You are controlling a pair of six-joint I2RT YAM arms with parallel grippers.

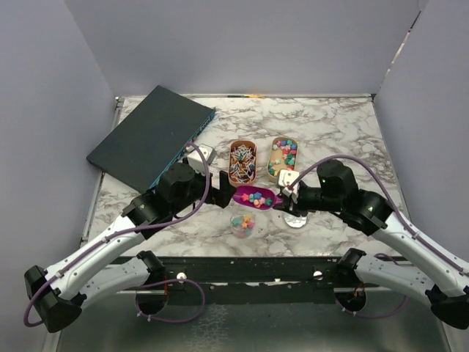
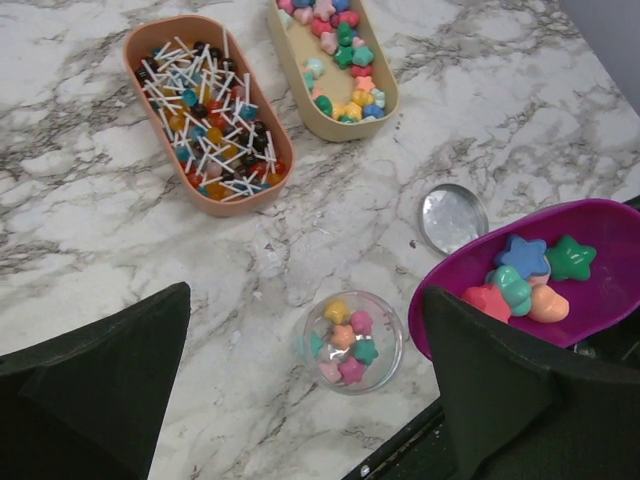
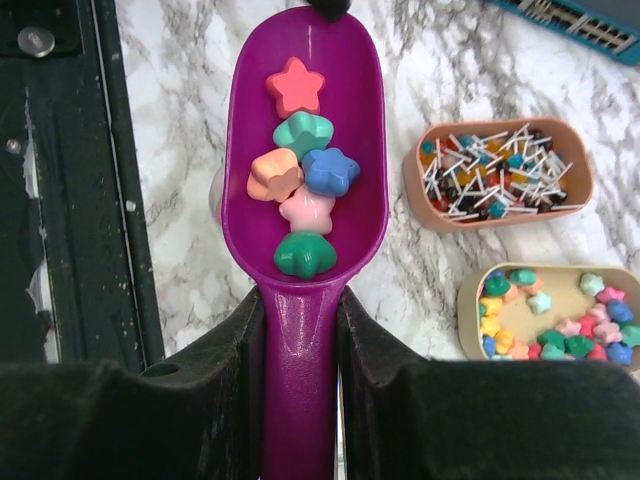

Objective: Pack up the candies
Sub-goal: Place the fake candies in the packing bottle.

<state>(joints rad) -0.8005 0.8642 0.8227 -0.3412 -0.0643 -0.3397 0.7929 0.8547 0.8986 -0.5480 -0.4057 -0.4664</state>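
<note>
My right gripper (image 3: 300, 400) is shut on the handle of a purple scoop (image 3: 305, 330) that carries several star-shaped candies (image 3: 300, 170). In the top view the scoop (image 1: 253, 198) hangs level just above and behind a small clear jar (image 1: 242, 224). The jar (image 2: 352, 342) stands on the marble with several star candies inside. My left gripper (image 2: 300, 400) is wide open and holds nothing; the jar shows between its black fingers (image 2: 100, 390). Its right finger is close to the scoop's bowl (image 2: 600, 215). The left gripper (image 1: 223, 194) sits just left of the scoop's tip.
An orange tray (image 1: 242, 144) of lollipops and a beige tray (image 1: 272, 150) of star candies lie behind the scoop. A round metal lid (image 1: 296, 220) lies right of the jar. A dark flat box (image 1: 150, 137) sits at the back left. A black rail (image 1: 242, 268) edges the table front.
</note>
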